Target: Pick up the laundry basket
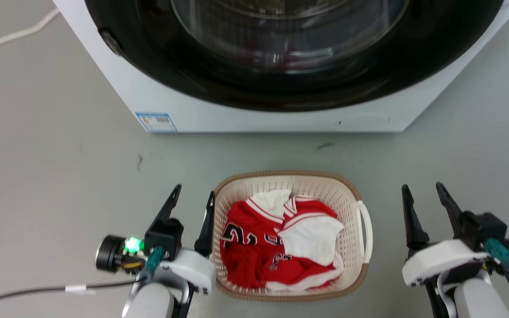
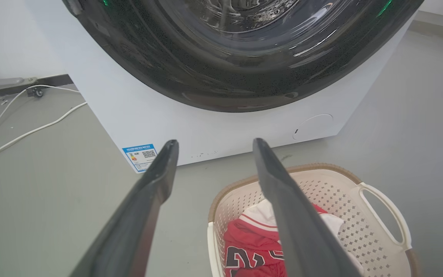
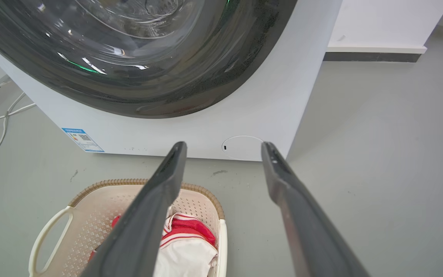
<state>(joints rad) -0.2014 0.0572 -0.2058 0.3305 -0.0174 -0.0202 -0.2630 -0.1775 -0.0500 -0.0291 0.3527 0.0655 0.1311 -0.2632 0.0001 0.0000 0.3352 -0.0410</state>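
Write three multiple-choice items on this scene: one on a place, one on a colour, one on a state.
1. Where does the laundry basket stand? A. On the floor before the washing machine. B. On the machine's top. C. Inside the drum.
2. What colours are the clothes in it? A. Blue and yellow. B. Red and white. C. Green and purple.
3. How are the left gripper and the right gripper? A. Both shut on handles. B. One shut on cloth. C. Both open, empty.
Key: 1 A, it sits on grey floor in front of the machine; 2 B, a red jersey and white cloth; 3 C, each gripper's jaws stand apart with nothing between.
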